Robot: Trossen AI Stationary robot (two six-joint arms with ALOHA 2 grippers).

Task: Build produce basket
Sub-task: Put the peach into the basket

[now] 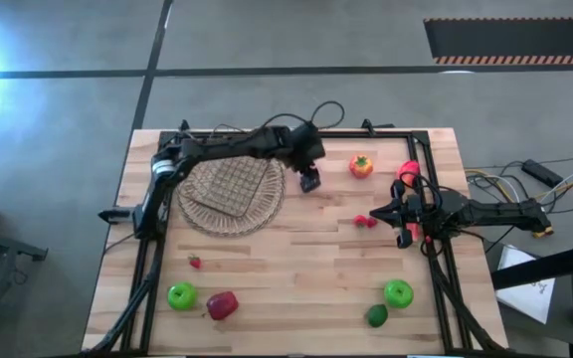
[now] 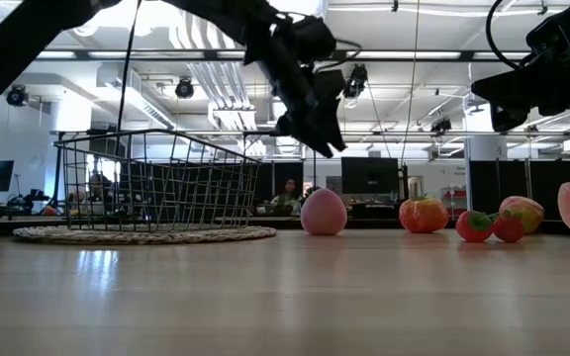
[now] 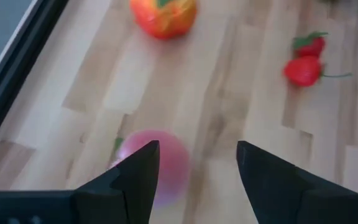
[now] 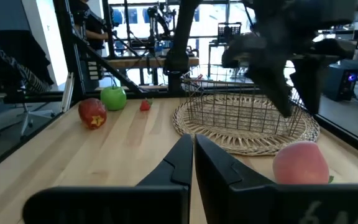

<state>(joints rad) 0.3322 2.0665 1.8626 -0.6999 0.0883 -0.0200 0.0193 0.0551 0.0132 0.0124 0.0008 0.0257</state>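
High view: left gripper (image 1: 309, 182) hovers beside basket (image 1: 233, 189) near the surface's far edge. Low view: jaws part-open, empty, above peach (image 2: 324, 213). Left wrist view: peach sits off-centre; centre before descending. Right wrist view: right gripper (image 4: 192, 149) closed, empty.

The bench (image 1: 296, 268) is pale blond wood in butcher-block strips; the woven mat (image 1: 229, 194) at upper left is tan wicker, and the basket (image 1: 235, 185) on it is thin grey wire grid; the peach (image 4: 300, 163) is soft pink; the tomato (image 1: 361, 166) is orange with a green top; the berries (image 1: 366, 221) are red; two apples (image 1: 181, 295) are bright green, one at lower left, the other (image 1: 398, 292) at lower right; the red apple (image 1: 222, 304) is dark red; the arms and both grippers are black.
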